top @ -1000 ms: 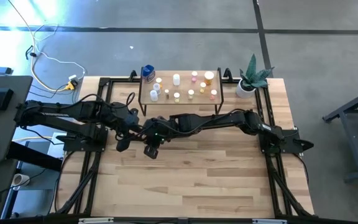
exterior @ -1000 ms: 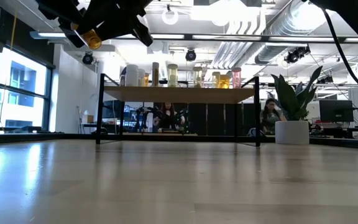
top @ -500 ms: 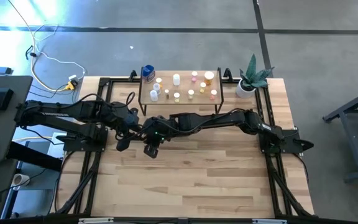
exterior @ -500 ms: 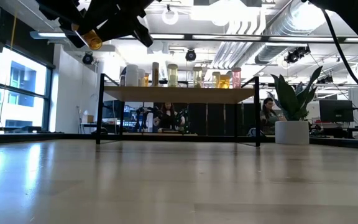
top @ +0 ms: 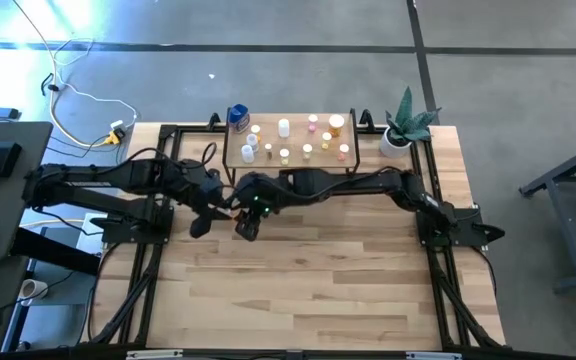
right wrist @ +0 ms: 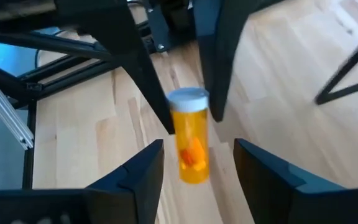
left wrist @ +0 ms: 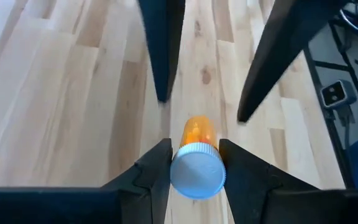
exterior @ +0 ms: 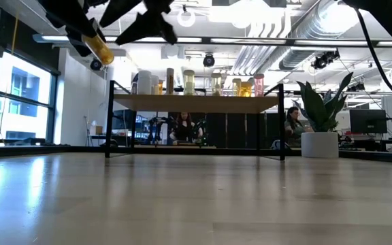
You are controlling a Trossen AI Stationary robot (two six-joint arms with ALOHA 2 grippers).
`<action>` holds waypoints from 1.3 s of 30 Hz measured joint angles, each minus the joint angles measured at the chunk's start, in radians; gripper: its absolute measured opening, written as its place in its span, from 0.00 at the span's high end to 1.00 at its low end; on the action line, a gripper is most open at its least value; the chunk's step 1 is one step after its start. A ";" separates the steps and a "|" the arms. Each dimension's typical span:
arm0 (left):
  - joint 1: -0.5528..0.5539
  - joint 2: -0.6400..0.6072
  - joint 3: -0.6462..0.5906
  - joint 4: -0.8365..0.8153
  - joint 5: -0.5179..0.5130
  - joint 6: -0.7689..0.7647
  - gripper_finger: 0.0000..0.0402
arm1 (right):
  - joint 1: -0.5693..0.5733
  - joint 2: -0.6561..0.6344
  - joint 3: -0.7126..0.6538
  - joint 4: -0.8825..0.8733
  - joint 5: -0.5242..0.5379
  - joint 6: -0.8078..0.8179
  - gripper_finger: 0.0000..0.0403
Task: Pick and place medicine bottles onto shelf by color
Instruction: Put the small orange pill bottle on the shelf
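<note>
An orange medicine bottle [left wrist: 194,134] with a white cap hangs high above the table, in front of the shelf [top: 298,163]. My left gripper [left wrist: 194,155] is shut on it. My right gripper [right wrist: 197,146] faces it from the table's right, open; its fingers stand apart on either side of the bottle's orange end without touching. In the low view the bottle [exterior: 102,49] shows tilted under both grippers. Several small white, pink and orange bottles [top: 308,150] and a blue-topped one [top: 238,117] stand upright on the shelf. My left gripper pinches the bottle's white cap [left wrist: 196,171] between its two fingers, one on each side. The fingers come from the table's left, and the orange body sticks out past them. The bottle is lifted clear of the table and tilted, orange end lower [exterior: 105,54].
The shelf stands at the table's far middle on thin black legs [exterior: 109,122]. A potted green plant [top: 403,130] sits to its right. Black frame rails [top: 143,260] run along both table sides. Bare wood [top: 308,290] fills the near half.
My right gripper has opened, let go of the orange bottle's body and drawn back a little toward the far edge and up. The bottle stays in my left gripper and now hangs somewhat more tilted.
</note>
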 joint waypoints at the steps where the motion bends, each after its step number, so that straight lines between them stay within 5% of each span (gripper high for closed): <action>1: 0.009 0.000 0.000 -0.002 0.000 0.000 0.71 | -0.004 -0.007 0.000 -0.005 0.000 -0.002 0.54; 18: 0.279 0.043 0.315 -0.366 -0.178 0.249 0.71 | -0.120 -0.120 0.000 -0.105 0.001 -0.135 0.54; 29: 0.465 0.235 0.608 -0.546 -0.274 0.348 0.71 | -0.202 -0.161 0.000 -0.141 0.003 -0.205 0.54; 39: 0.546 0.396 0.721 -0.592 -0.273 0.371 0.71 | -0.254 -0.164 0.000 -0.192 0.000 -0.246 0.54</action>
